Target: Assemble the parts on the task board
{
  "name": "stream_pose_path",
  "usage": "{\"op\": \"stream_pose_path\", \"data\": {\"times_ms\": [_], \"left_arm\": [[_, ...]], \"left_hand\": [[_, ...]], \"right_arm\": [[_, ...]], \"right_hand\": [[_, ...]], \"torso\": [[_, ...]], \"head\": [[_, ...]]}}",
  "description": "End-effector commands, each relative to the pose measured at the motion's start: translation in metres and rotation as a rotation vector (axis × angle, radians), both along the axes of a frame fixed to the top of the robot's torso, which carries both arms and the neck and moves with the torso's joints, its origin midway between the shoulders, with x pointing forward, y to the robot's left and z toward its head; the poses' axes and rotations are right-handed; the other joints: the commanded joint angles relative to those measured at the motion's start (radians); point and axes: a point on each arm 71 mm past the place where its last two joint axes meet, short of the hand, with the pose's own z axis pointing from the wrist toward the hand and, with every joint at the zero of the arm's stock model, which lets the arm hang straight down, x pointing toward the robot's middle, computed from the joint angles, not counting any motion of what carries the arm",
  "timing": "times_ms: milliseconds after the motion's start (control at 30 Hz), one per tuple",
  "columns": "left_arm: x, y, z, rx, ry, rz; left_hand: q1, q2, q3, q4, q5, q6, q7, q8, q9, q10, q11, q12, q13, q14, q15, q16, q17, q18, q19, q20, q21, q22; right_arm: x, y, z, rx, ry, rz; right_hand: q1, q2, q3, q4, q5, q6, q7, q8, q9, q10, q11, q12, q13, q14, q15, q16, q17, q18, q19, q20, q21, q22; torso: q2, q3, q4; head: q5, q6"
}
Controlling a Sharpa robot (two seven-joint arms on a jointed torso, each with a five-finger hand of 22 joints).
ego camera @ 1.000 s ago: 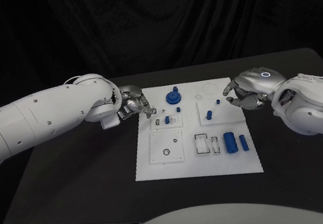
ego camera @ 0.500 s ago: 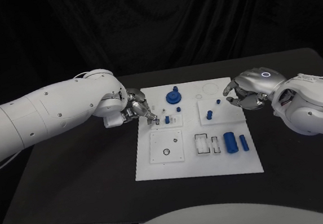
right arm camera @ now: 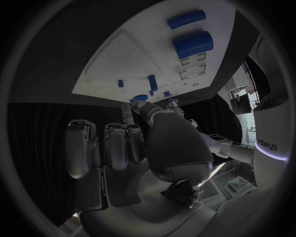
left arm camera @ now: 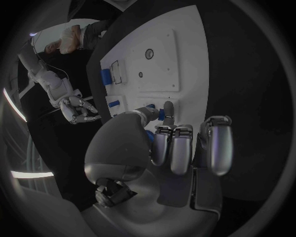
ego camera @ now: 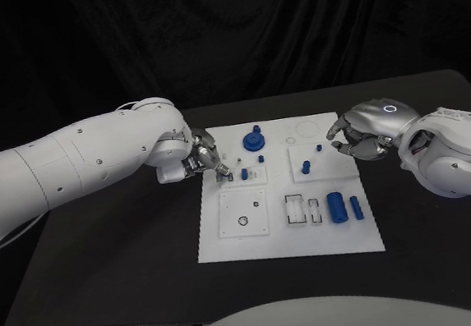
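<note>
The white task board (ego camera: pixel 229 238) lies mid-table. It carries a blue knob (ego camera: pixel 254 139), small blue pegs (ego camera: pixel 243 174) (ego camera: pixel 304 168), and a thick blue cylinder (ego camera: pixel 336 206) beside a thinner one (ego camera: pixel 355 208). My left hand (ego camera: pixel 203 161) hangs over the board's far left edge. In the left wrist view, that left hand (left arm camera: pixel 166 143) brings thumb and forefinger together at a small blue peg (left arm camera: pixel 159 114), the other fingers curled; contact is unclear. My right hand (ego camera: pixel 361 136) hovers at the board's far right edge, fingers curled and nothing in them; in its wrist view the right hand (right arm camera: pixel 132 143) faces the board (right arm camera: pixel 123 59).
The black table (ego camera: pixel 118 255) has free room on both sides of the board and in front of it. Empty slots (ego camera: pixel 300 209) and a ring-shaped recess (ego camera: pixel 242 220) lie in the board's near half. My left forearm (ego camera: pixel 68 167) spans the table's left side.
My left hand has moved right and slightly nearer, from over the board's far left part to over the small plate with the peg. The right hand has stayed still.
</note>
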Motion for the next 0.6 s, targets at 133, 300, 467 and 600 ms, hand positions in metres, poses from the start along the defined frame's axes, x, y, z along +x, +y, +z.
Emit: {"op": "stream_pose_path", "data": {"times_ms": [133, 300, 467, 600], "left_arm": [[0.0031, -0.0049, -0.0004, 0.028, 0.026, 0.0], [0.0062, -0.0053, -0.0006, 0.041, 0.022, 0.005], [0.0077, -0.0043, -0.0006, 0.06, 0.013, 0.002], [0.0081, -0.0044, -0.0008, 0.068, 0.013, -0.001]], "left_hand": [[-0.01, 0.001, 0.02, -0.018, -0.004, 0.009, -0.001, -0.009, -0.003, 0.071, 0.007, 0.005, 0.232, 0.104, 0.001, 0.003, 0.263, -0.011, 0.025, 0.002, 0.0, 0.207], [-0.011, 0.004, 0.03, -0.027, -0.004, 0.009, -0.001, -0.013, -0.005, 0.072, 0.007, 0.006, 0.233, 0.104, 0.001, 0.003, 0.263, -0.011, 0.026, 0.002, 0.0, 0.207], [-0.012, 0.003, 0.031, -0.03, -0.004, 0.009, -0.001, -0.014, -0.005, 0.074, 0.007, 0.009, 0.234, 0.104, 0.001, 0.003, 0.263, -0.011, 0.026, 0.001, 0.0, 0.207], [-0.013, 0.002, 0.033, -0.033, -0.002, 0.01, -0.001, -0.015, -0.005, 0.074, 0.007, 0.009, 0.235, 0.104, 0.001, 0.003, 0.263, -0.011, 0.026, 0.001, 0.0, 0.207]], "right_arm": [[0.0, 0.0006, 0.0001, 0.006, -0.007, -0.011], [-0.0001, 0.0001, -0.0001, 0.004, -0.006, -0.013], [0.0, -0.0007, -0.0003, 0.001, -0.003, -0.015], [0.0001, -0.0006, -0.0004, 0.001, -0.003, -0.015]], "right_hand": [[-0.001, 0.008, 0.007, 0.001, 0.005, 0.005, 0.0, -0.006, -0.001, 0.048, -0.007, -0.004, 0.185, 0.082, -0.008, -0.003, 0.146, 0.003, 0.054, -0.008, -0.003, 0.228], [-0.001, 0.008, 0.007, 0.001, 0.005, 0.005, 0.0, -0.006, -0.001, 0.048, -0.007, -0.004, 0.185, 0.082, -0.008, -0.003, 0.146, 0.003, 0.054, -0.008, -0.003, 0.228], [-0.001, 0.008, 0.007, 0.001, 0.005, 0.005, 0.0, -0.006, -0.001, 0.048, -0.007, -0.004, 0.185, 0.082, -0.008, -0.003, 0.146, 0.003, 0.054, -0.008, -0.003, 0.228], [-0.001, 0.008, 0.007, 0.001, 0.005, 0.005, 0.0, -0.006, -0.001, 0.048, -0.007, -0.004, 0.185, 0.082, -0.008, -0.003, 0.146, 0.003, 0.054, -0.008, -0.003, 0.228]], "torso": [[-0.001, -0.0009, -0.0011], [-0.001, -0.0009, -0.0012], [-0.002, -0.0006, -0.0005], [-0.002, -0.0001, 0.0001]], "head": [[0.003, 0.0], [0.002, 0.0], [0.001, 0.0], [0.002, 0.0]]}}
